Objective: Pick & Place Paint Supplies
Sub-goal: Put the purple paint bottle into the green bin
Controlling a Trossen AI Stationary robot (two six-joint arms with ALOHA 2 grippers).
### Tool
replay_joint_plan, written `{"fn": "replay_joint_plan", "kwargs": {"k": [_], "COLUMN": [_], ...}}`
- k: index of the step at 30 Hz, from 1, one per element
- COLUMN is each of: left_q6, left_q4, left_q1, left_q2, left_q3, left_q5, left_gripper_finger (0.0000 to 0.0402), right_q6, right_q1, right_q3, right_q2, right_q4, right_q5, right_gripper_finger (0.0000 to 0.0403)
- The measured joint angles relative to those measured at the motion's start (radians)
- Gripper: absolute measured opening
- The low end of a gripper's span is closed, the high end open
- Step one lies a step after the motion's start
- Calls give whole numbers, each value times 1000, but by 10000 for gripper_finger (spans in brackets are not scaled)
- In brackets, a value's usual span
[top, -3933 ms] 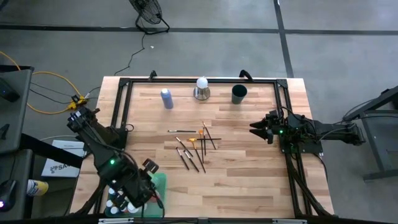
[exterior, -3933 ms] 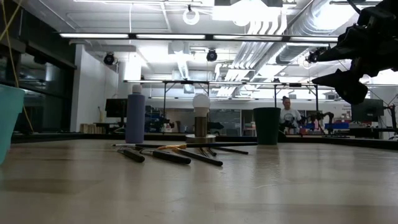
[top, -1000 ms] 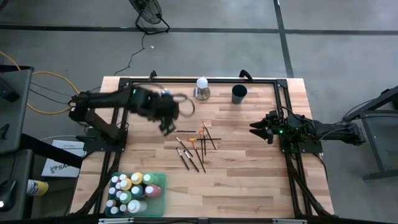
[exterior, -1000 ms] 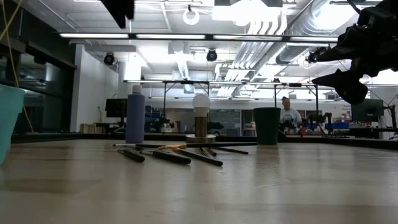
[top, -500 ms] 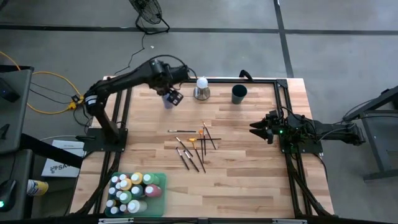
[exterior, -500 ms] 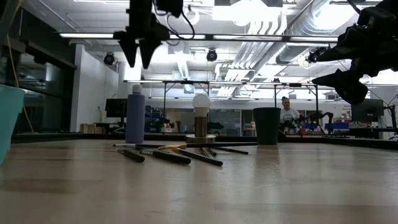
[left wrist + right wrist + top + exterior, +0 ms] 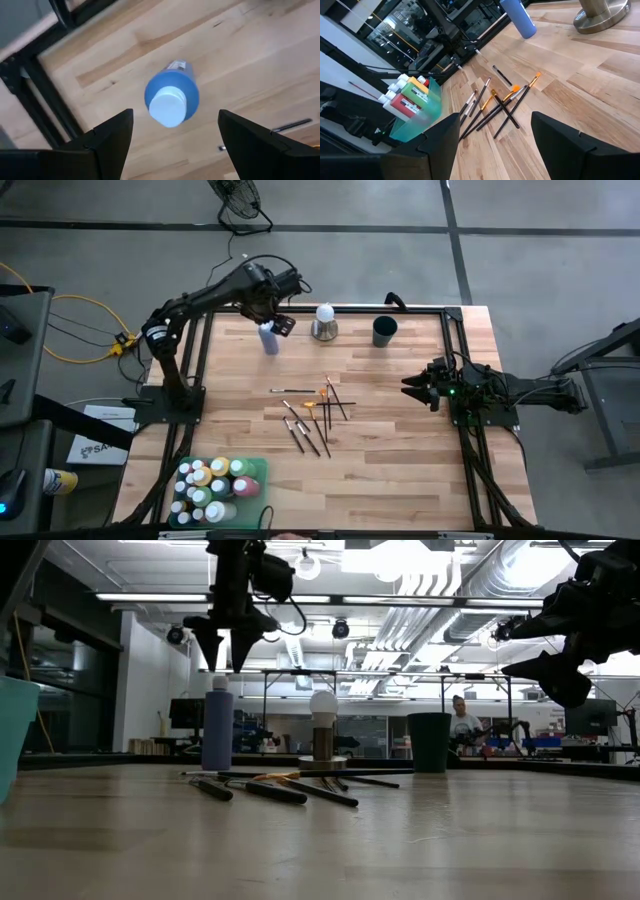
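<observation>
A blue-purple paint bottle (image 7: 268,340) with a pale cap (image 7: 168,105) stands upright on its base at the table's far left. My left gripper (image 7: 227,648) hangs open straight above it, fingers pointing down, one to either side of the cap and clear of it. Several thin brushes (image 7: 312,416) lie loosely crossed on the wood at mid-table. Many more paint bottles stand in a teal bin (image 7: 256,462) at the near left corner. My right gripper (image 7: 406,386) waits open at the table's right side, facing the brushes (image 7: 495,102).
A white ball on a metal base (image 7: 324,322) and a dark green cup (image 7: 384,331) stand along the far edge, right of the bottle. A black frame (image 7: 300,309) runs around the table's far edge and its sides. Bare wood lies between the brushes and the bin.
My left gripper has swung from over the teal bin toward the far edge and come down until it hangs just above the blue-purple bottle, rolling as it went. Its fingers have opened wider. The bottle and brushes have not moved.
</observation>
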Motion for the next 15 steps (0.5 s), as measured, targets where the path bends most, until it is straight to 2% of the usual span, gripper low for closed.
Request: {"fn": "replay_joint_plan", "kwargs": {"k": [6, 15], "left_q6": [0, 5], "left_q4": [32, 73], "left_q1": [35, 47], "left_q2": [0, 0], "left_q3": [-44, -87], "left_q5": [64, 88], "left_gripper_finger": [285, 275], "right_q6": [0, 0], "right_q1": [0, 0], "right_q3": [0, 0], "right_q2": [0, 0], "right_q4": [0, 0], "right_q5": [0, 0], "right_gripper_finger": [239, 239]}}
